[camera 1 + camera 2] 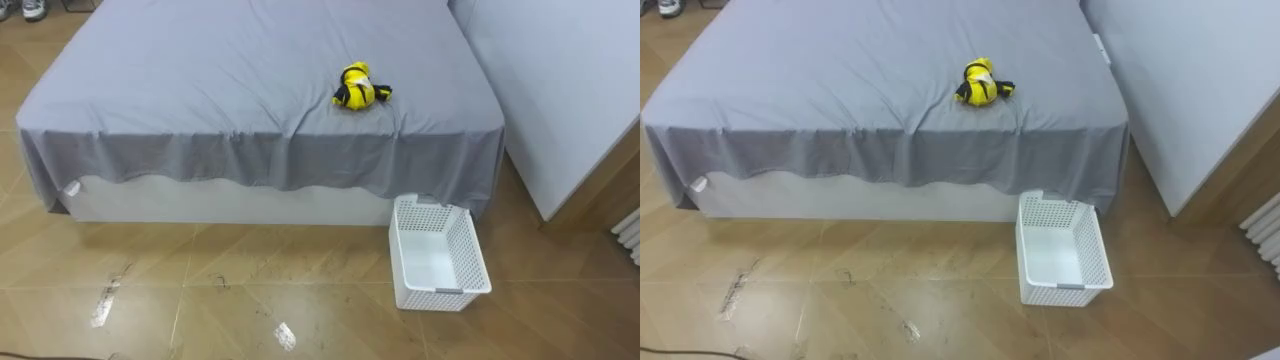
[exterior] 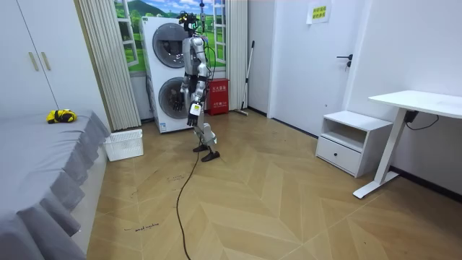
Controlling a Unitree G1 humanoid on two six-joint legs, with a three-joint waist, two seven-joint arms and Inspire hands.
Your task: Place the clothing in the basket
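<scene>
Room view: you find the robot by the washers [image 2: 170,76], hands [image 2: 195,110] low, grasp untellable. Yellow clothes [image 1: 360,88] on bed [image 1: 200,80]; basket [image 1: 438,255] at their 5 o'clock.

A matt grey cloth sheet [image 1: 230,70], lightly creased, drapes the bed above a smooth white base panel [image 1: 230,205]. At one o'clock on it, the clothes [image 1: 358,88] are a soft yellow-and-black fabric bundle. At five o'clock, the basket [image 1: 440,298] is white moulded plastic with perforated walls and a smooth bottom. The floor [image 1: 250,300] is wood-look herringbone plank with a satin sheen, catching pale glare at seven o'clock. In the room view, at eleven o'clock, stacked washing machines [image 2: 172,72] show glossy white casings and dark glass doors beside pleated cloth curtains [image 2: 108,58]. At three o'clock, a desk [image 2: 419,101] has a smooth white matt top.
</scene>
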